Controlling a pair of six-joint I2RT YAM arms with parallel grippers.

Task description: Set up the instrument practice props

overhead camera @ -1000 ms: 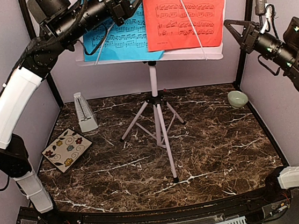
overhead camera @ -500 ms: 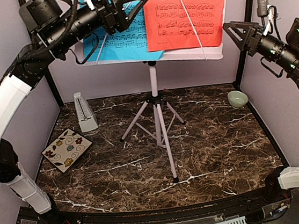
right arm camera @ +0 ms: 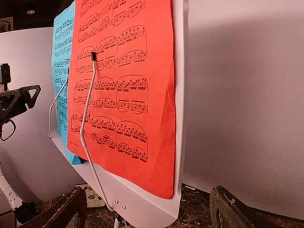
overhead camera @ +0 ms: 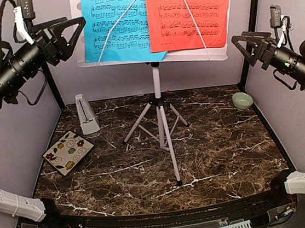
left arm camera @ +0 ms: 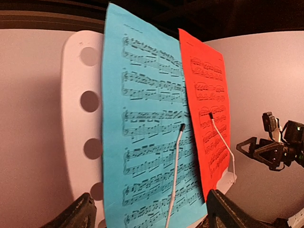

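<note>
The white music stand [overhead camera: 156, 80] stands on its tripod at the back middle of the marble table. A blue sheet [overhead camera: 115, 24] and a red-orange sheet [overhead camera: 190, 13] rest side by side on its desk, each with a thin wire arm lying across it. The pale grey metronome [overhead camera: 86, 115] stands upright at the back left. My left gripper [overhead camera: 75, 39] hovers open just left of the blue sheet [left arm camera: 142, 133], holding nothing. My right gripper [overhead camera: 242, 51] hovers open to the right of the red-orange sheet [right arm camera: 118, 85], also holding nothing.
A floral coaster [overhead camera: 67, 151] lies at the left near the wall. A small green bowl [overhead camera: 242, 100] sits at the back right. The tripod legs [overhead camera: 169, 139] spread over the table's middle. Purple walls and black frame posts close in three sides.
My left gripper has pulled back leftward off the blue sheet and opened wide. The right gripper went from shut to open and dropped slightly. A wire arm now lies over the uncovered blue sheet.
</note>
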